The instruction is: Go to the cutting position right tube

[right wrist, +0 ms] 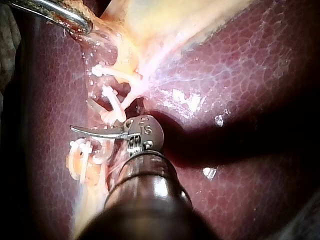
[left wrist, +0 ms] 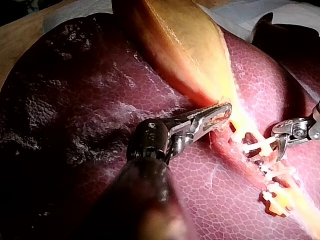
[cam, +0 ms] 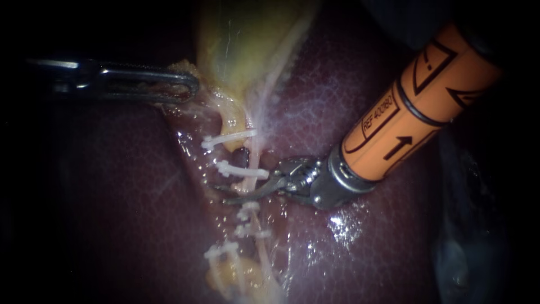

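A pale tube [cam: 256,160] runs down from the yellow gallbladder [cam: 247,39] over the dark red liver [cam: 349,101]. Several white clips [cam: 242,170] sit across it and the tissue beside it. My right instrument [cam: 228,199], on an orange shaft, has thin curved blades standing open. They lie across the tube between an upper clip and a lower clip [cam: 248,208]. The right wrist view shows the same blades [right wrist: 75,129] beside the clips [right wrist: 107,92]. My left instrument [cam: 188,84] is shut on the gallbladder's lower edge, also seen in the left wrist view [left wrist: 222,112].
More clips [cam: 222,250] and yellow fatty tissue [cam: 236,276] lie lower along the tube. Wet liver surface glistens under the right shaft [cam: 343,225]. In the left wrist view a wooden board [left wrist: 22,35] and pale cloth [left wrist: 240,15] lie beyond the liver.
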`<state>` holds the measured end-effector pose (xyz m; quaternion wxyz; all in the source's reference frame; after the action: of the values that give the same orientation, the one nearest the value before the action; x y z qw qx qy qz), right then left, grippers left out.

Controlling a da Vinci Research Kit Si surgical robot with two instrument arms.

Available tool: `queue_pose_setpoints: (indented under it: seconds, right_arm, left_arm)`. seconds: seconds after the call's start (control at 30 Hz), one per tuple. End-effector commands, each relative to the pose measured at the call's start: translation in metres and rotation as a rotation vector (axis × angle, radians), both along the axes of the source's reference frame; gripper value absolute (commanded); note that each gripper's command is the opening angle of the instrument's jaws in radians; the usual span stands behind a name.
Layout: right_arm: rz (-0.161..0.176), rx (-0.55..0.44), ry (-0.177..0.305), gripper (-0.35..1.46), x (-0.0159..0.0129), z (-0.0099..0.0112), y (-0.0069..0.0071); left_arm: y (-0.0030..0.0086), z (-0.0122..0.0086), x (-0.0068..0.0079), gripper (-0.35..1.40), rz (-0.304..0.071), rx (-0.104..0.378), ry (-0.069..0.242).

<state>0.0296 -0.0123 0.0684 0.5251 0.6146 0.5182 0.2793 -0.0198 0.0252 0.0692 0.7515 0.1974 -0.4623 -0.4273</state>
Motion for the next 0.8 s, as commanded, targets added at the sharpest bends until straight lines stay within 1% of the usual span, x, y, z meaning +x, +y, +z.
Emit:
queue_pose_setpoints:
  seconds: [0.03, 0.1, 0.2, 0.33, 0.43, 0.63, 0.8]
  right_arm:
    - [0.0, 0.007, 0.017, 1.21, 0.0, -0.0003, 0.0]
    - [-0.003, 0.024, 0.045, 1.18, 0.0002, -0.0007, -0.0001]
    - [0.002, 0.007, 0.078, 1.18, 0.0008, -0.0016, -0.0004]
    - [0.014, -0.026, 0.098, 1.2, 0.0016, -0.0027, -0.0007]
    - [0.026, -0.033, 0.113, 1.2, 0.0019, -0.0036, -0.0006]
    - [0.051, -0.041, 0.111, 1.2, 0.0018, -0.0054, 0.0006]
    - [0.053, -0.045, 0.112, 1.18, 0.0016, -0.0056, 0.0008]
  left_arm:
    - [0.0, 0.0, 0.0, -0.35, 0.0, 0.0, 0.0]
    - [0.0, 0.0, 0.0, -0.35, 0.0, 0.0, 0.0]
    - [0.0, 0.0, 0.0, -0.35, 0.0, 0.0, 0.0]
    - [0.0, 0.0, 0.0, -0.35, 0.0, 0.0, 0.0]
    - [0.0, 0.0, 0.0, -0.35, 0.0, 0.0, 0.0]
    - [0.0, 0.0, 0.0, -0.35, 0.0, 0.0, 0.0]
    - [0.0, 0.0, 0.0, -0.35, 0.002, 0.001, -0.002]
